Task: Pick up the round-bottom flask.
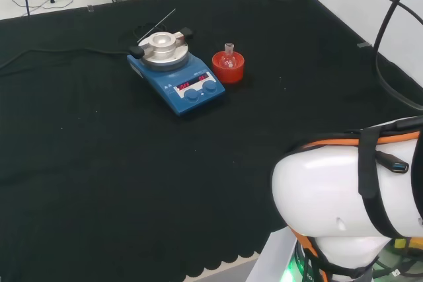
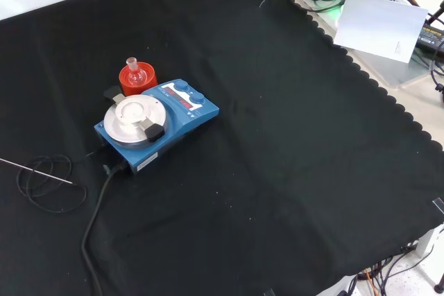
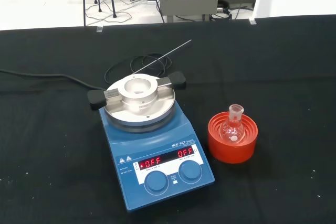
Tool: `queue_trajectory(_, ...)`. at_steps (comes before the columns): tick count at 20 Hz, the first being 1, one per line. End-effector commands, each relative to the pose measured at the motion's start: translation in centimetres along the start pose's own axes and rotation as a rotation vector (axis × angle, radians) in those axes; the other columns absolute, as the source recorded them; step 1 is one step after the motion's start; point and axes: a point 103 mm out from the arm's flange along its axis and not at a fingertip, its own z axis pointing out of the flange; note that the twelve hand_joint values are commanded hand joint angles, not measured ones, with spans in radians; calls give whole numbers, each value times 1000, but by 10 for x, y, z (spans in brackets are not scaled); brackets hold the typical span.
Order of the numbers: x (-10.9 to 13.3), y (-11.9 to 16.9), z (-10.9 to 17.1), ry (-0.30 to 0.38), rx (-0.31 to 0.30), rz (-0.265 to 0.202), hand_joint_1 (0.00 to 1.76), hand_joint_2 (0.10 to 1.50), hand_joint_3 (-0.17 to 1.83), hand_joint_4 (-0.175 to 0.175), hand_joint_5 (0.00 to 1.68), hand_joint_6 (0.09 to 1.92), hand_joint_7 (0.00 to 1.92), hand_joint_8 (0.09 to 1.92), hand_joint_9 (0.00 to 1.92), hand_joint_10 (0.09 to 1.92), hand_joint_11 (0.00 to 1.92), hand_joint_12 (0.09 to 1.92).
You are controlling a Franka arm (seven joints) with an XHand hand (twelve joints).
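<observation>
1. In the head view we see the arm's large white link [image 1: 330, 196], rounded and glossy.
2. An orange band [image 1: 344, 141] edges its upper seam, and more orange shows below it.
3. Black straps [image 1: 367, 176] cross the white shell, with a small black plug [image 1: 391, 162] beside them.
4. Black cables [image 1: 386, 24] loop above.
5. Green light [image 1: 294, 270] glows at the base.

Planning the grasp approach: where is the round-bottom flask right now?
The round-bottom flask sits upright in its red ribbed stand, just right of the blue hotplate in the head view.
</observation>
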Motion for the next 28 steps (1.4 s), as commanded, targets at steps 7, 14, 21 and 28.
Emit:
queue_trajectory(7, 3, 0, 4, 39, -21, -22, 0, 1307, 300, -11, 190, 87, 27, 467, 71, 631, 0, 974)
queue_trajectory(14, -7, 7, 14, 33, -20, -6, 7, 1309, 284, -10, 200, 87, 29, 465, 74, 632, 0, 967)
queue_trajectory(21, -24, 25, 40, 43, -10, 45, 55, 1301, 253, -10, 240, 87, 44, 465, 84, 636, 0, 961)
queue_trajectory(28, -48, 74, 84, 79, 14, 89, 90, 1295, 235, -12, 258, 87, 49, 464, 89, 638, 0, 965)
